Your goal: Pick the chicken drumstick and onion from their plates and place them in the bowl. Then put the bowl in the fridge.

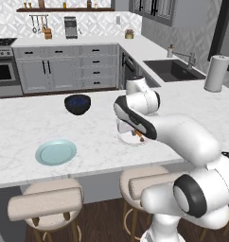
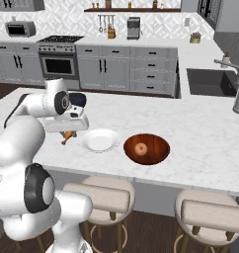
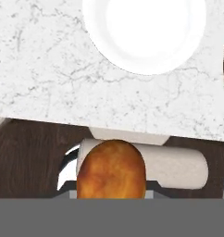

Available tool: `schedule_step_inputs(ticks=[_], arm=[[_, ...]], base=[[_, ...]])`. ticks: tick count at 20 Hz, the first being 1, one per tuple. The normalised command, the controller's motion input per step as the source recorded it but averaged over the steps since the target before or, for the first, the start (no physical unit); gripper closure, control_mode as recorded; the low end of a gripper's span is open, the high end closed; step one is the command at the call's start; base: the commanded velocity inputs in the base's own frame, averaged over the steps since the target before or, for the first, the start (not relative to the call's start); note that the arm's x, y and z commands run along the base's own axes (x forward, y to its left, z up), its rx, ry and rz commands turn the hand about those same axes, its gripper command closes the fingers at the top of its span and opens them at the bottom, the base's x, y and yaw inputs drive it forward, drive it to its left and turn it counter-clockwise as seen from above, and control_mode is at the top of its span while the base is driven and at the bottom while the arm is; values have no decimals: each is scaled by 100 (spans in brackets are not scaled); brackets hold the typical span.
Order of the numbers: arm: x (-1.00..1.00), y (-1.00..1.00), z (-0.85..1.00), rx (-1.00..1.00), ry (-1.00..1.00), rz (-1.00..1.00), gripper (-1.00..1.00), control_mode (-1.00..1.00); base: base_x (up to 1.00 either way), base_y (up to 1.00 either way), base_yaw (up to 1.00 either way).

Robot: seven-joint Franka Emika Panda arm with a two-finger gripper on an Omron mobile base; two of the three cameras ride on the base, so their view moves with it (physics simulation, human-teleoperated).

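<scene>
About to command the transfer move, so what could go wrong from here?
The gripper holds the chicken drumstick in the air left of the white plate; in the hand view the drumstick hangs past the counter edge, so a slip could drop it to the floor. The wooden bowl, already holding the onion, lies beyond the plate; a low carry could clip the plate.

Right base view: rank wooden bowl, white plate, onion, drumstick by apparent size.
1. wooden bowl
2. white plate, nearly as wide
3. onion and drumstick: both small, drumstick partly hidden, so unranked.
</scene>
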Motion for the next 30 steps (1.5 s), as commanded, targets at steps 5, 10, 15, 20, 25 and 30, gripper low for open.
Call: schedule_step_inputs(ticks=[5, 10, 15, 20, 25, 30], arm=[[-4, -100, 6, 2, 3, 1, 100, -100], [3, -100, 30, 9, 2, 5, 100, -100], [24, -90, 32, 10, 9, 2, 100, -100], [41, -69, 5, 7, 0, 4, 100, -100], [46, -47, -38, 0, 0, 1, 100, -100], [51, -45, -66, 0, 0, 0, 100, -100]], base=[[0, 0, 0], [0, 0, 0], [0, 0, 0], [0, 0, 0], [0, 0, 0], [0, 0, 0]])
